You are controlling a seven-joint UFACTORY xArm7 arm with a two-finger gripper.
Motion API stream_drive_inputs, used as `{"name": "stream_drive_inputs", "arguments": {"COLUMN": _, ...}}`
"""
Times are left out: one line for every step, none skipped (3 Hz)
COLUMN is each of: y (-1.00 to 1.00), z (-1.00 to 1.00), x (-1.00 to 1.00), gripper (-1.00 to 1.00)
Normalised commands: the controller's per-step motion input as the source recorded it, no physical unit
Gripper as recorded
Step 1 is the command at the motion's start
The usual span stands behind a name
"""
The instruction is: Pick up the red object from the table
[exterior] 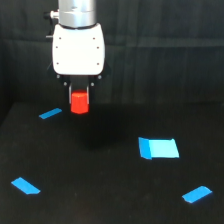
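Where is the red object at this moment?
The red object is in the upper left part of the exterior view, between the fingers of the gripper under the white gripper body. The nearest blue tape strip lies just to its left.

Dark, faintly creased black backdrop point(165, 50) behind the scene, dim surroundings, light from above.

A lab test bench: black-draped backdrop point(165, 50), tape-marked black table point(100, 175)
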Motion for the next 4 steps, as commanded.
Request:
{"name": "stream_drive_inputs", "arguments": {"y": -0.06, "z": 0.18, "x": -0.04, "gripper": -1.00}}
{"name": "stream_drive_inputs", "arguments": {"y": -0.17, "z": 0.22, "x": -0.02, "gripper": -0.99}}
{"name": "stream_drive_inputs", "arguments": {"y": -0.17, "z": -0.02, "x": 0.05, "gripper": -1.00}}
{"name": "stream_drive_inputs", "arguments": {"y": -0.07, "z": 0.08, "x": 0.05, "gripper": -1.00}}
